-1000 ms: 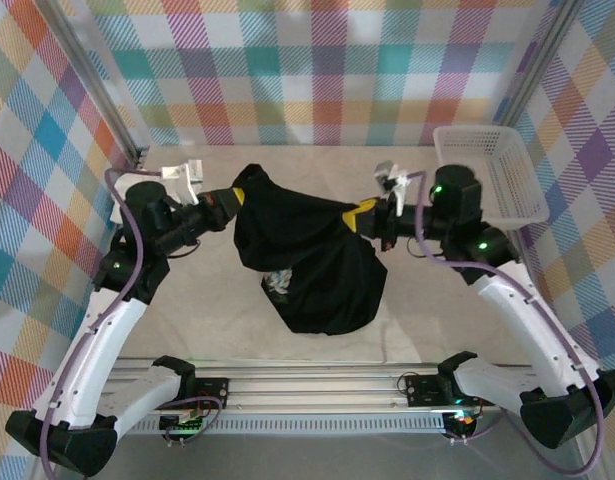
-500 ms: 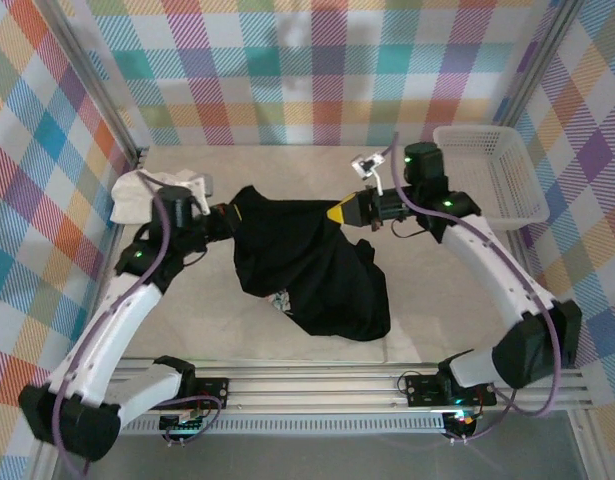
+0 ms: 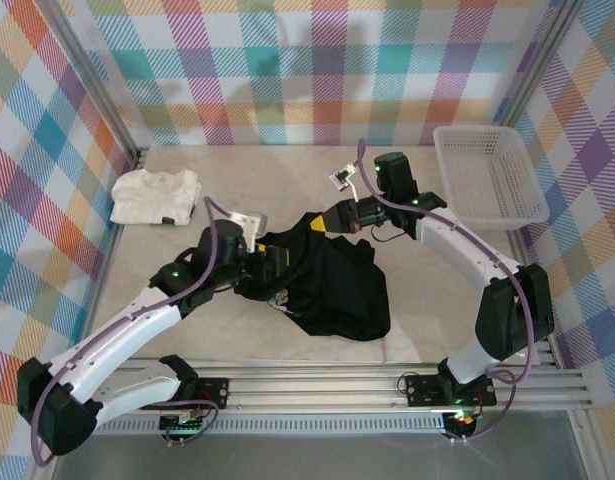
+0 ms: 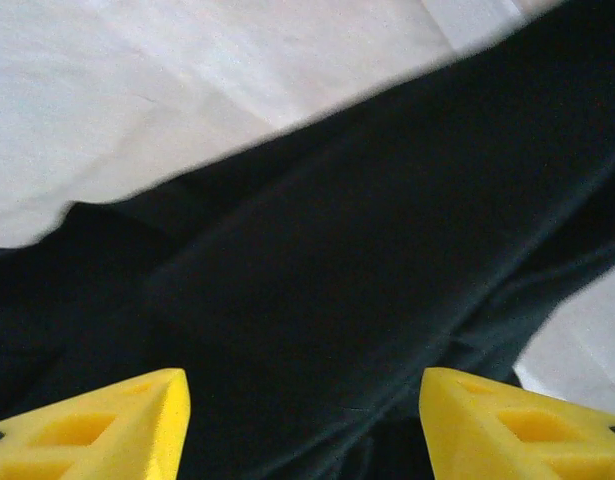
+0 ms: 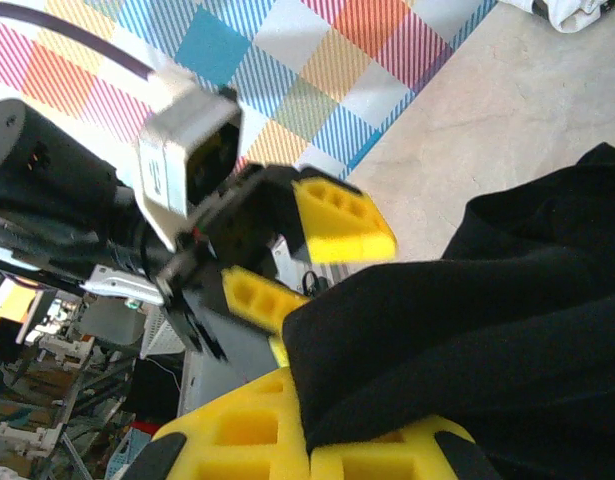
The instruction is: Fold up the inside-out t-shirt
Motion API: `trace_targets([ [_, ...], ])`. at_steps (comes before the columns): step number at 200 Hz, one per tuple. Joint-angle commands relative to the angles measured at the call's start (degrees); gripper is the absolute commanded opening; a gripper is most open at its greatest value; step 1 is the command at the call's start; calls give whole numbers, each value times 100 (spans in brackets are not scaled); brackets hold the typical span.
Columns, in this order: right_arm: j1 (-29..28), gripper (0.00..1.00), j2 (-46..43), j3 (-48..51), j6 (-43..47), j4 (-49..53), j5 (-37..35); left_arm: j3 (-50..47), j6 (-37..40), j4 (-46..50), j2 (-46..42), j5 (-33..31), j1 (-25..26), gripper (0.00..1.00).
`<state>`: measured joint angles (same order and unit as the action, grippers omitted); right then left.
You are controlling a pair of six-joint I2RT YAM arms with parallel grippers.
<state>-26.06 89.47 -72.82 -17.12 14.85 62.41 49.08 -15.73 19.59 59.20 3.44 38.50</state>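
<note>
The inside-out t-shirt (image 3: 337,290) is a crumpled black heap in the middle of the table. My right gripper (image 3: 322,222) is shut on its upper edge, and in the right wrist view the yellow pads (image 5: 237,435) pinch a fold of the black cloth (image 5: 517,300). My left gripper (image 3: 275,262) sits at the shirt's left edge. Its yellow fingers (image 4: 117,425) stand wide apart with black cloth (image 4: 367,250) lying beyond them, nothing pinched. In the right wrist view the left gripper (image 5: 307,260) is open just past the held fold.
A smaller white folded garment (image 3: 157,195) lies at the back left. A white plastic basket (image 3: 487,175) stands at the back right. Checked walls close in three sides. Bare beige table (image 3: 257,180) stretches behind the shirt.
My left gripper has opened, let go of the shirt and swung in toward the centre. My right gripper has carried its held edge to the left. The shirt has sunk lower.
</note>
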Motion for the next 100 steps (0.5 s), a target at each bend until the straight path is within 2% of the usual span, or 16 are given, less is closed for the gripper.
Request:
trace_targets([
  [1, 12, 0, 27, -218, 53, -82, 122, 10, 197, -540, 321, 111, 139, 62],
  [29, 9, 0, 9, -189, 97, -3, 83, 158, 339, -685, 766, 118, 140, 60],
  [48, 14, 0, -21, -189, 150, 77, 57, 234, 412, -731, 1012, 7, 140, 53],
  [67, 9, 0, -65, -209, 317, 272, 23, 338, 440, -851, 1199, 25, 68, 38],
  [81, 27, 0, -150, -340, 743, 824, -138, 470, 443, -790, 1249, 136, -32, 19],
  [89, 34, 0, -228, -505, 1210, 1442, -545, 542, 439, -709, 1157, 282, -134, 9],
  [100, 21, 0, -360, -709, 1753, 2210, -1690, 564, 323, -685, 881, 685, -317, 0],
])
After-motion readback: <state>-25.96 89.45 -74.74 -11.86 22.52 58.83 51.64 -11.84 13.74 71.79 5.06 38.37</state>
